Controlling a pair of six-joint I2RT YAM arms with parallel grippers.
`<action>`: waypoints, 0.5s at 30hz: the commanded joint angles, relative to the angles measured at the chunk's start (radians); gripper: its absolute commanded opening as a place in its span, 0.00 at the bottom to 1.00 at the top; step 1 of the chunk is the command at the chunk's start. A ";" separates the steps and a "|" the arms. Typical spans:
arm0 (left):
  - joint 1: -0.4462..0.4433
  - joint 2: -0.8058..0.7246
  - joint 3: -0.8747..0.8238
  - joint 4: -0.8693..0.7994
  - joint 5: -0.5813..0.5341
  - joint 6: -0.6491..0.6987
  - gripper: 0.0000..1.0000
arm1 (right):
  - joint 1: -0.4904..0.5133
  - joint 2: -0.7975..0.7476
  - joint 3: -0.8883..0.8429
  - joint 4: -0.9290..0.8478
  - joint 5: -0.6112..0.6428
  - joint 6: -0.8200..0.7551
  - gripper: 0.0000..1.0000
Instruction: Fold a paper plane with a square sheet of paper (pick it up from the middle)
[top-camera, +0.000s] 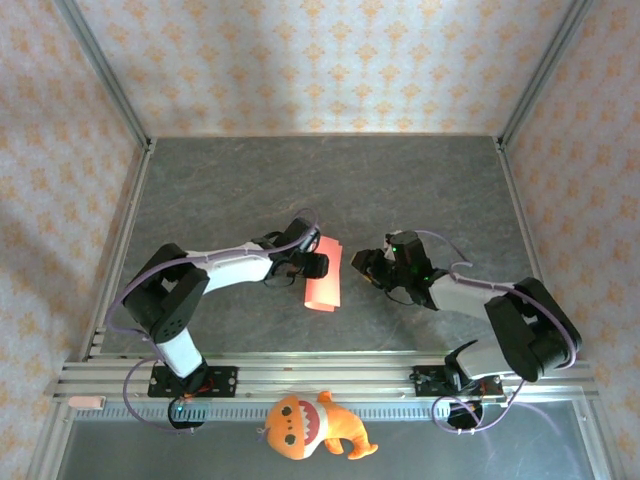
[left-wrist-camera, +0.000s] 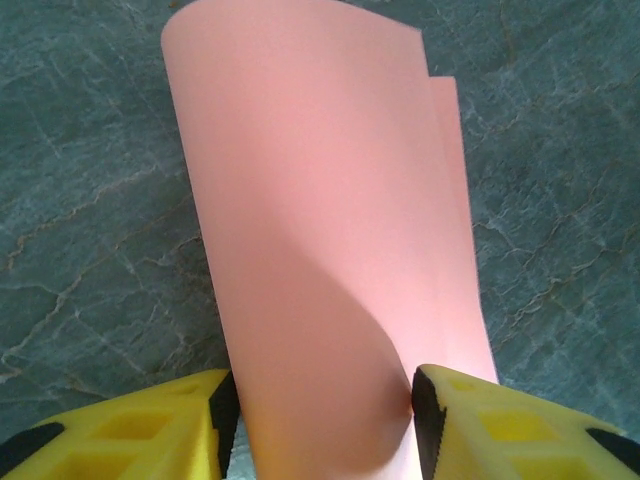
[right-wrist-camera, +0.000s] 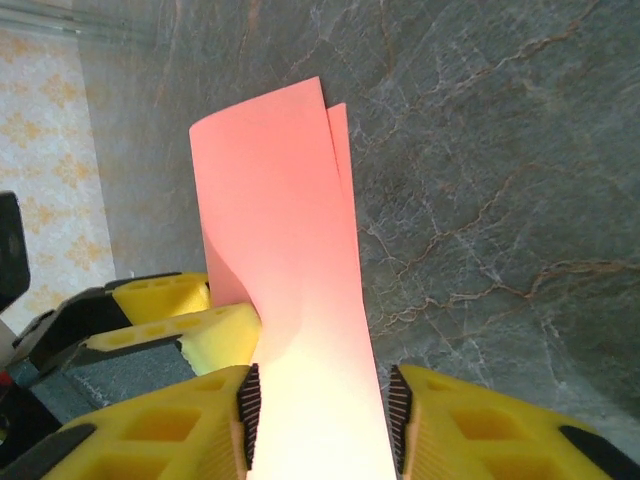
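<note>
The square sheet of paper (top-camera: 324, 285) is red-pink and folded in half into a long strip on the dark table. My left gripper (top-camera: 313, 264) is at the strip's left edge. In the left wrist view the paper (left-wrist-camera: 320, 200) bulges up between the jaws, and my left gripper (left-wrist-camera: 320, 420) is part open around it, both pads against the bulge. My right gripper (top-camera: 368, 268) is just right of the strip. In the right wrist view the paper (right-wrist-camera: 280, 200) runs between my right gripper (right-wrist-camera: 320, 420), which is open with a thin gap at the right pad. The left gripper's fingers (right-wrist-camera: 215, 335) touch the strip's left side.
An orange plush toy (top-camera: 310, 427) lies in front of the aluminium rail (top-camera: 320, 375) that carries both arm bases. The grey marbled table (top-camera: 320, 180) stretches back to patterned walls, with metal frame posts (top-camera: 105, 75) at the sides.
</note>
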 joint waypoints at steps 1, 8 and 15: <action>0.013 0.033 0.025 -0.082 -0.011 0.097 0.51 | 0.015 0.021 0.038 0.052 -0.017 0.012 0.39; 0.022 0.043 0.037 -0.105 0.019 0.168 0.56 | 0.027 0.071 0.066 0.060 -0.025 0.022 0.37; 0.038 0.054 0.045 -0.120 -0.011 0.178 0.56 | 0.029 0.095 0.080 0.059 -0.035 0.022 0.33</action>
